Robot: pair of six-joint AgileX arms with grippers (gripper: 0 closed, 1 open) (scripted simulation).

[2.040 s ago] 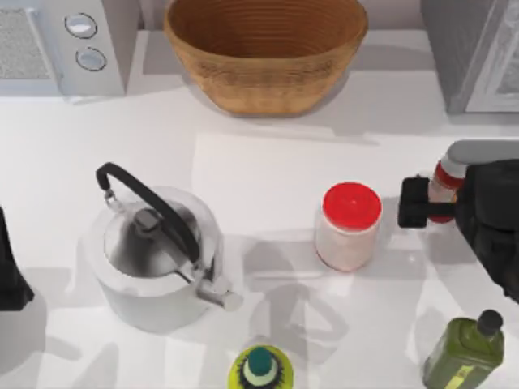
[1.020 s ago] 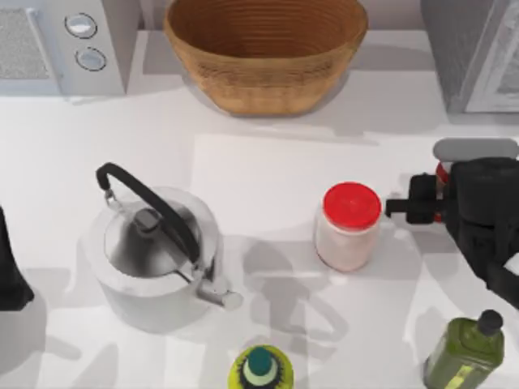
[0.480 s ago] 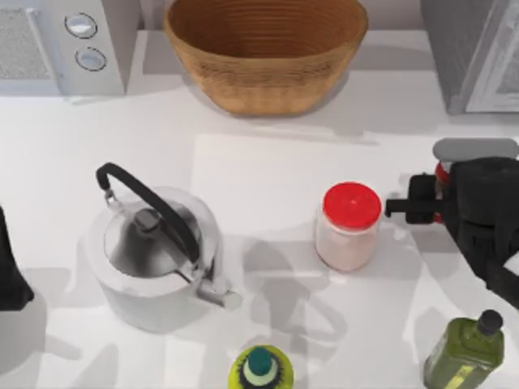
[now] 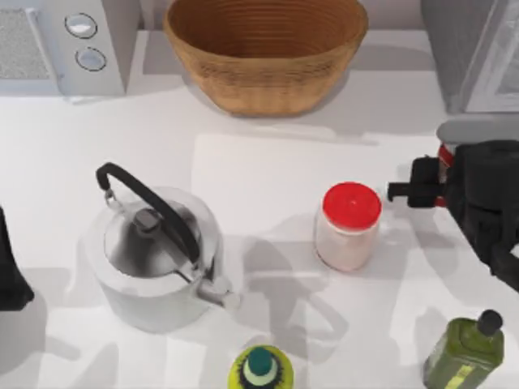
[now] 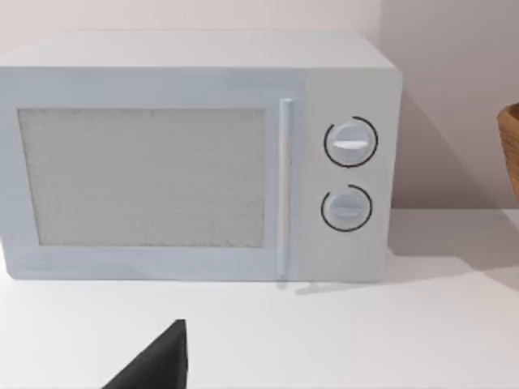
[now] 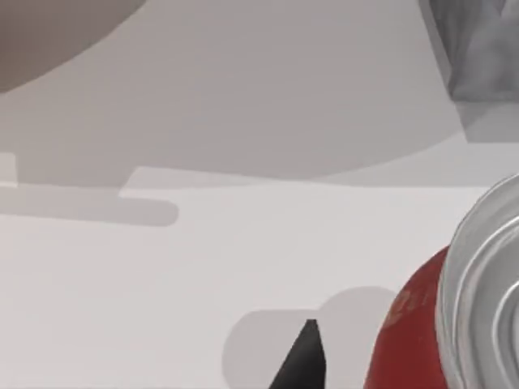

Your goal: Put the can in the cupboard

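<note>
The right gripper (image 4: 434,188), at the table's right edge, is closed on the can (image 4: 445,154), whose silver top (image 6: 486,284) tilts toward the cupboard (image 4: 474,49) at the top-right corner. The red-lidded jar (image 4: 349,224) stands just left of the gripper; the green bottle (image 4: 466,348) is below it. Since 0.5 s ago, gripper and can have shifted toward the cupboard. The left arm (image 4: 12,271) is parked at the left edge.
</note>
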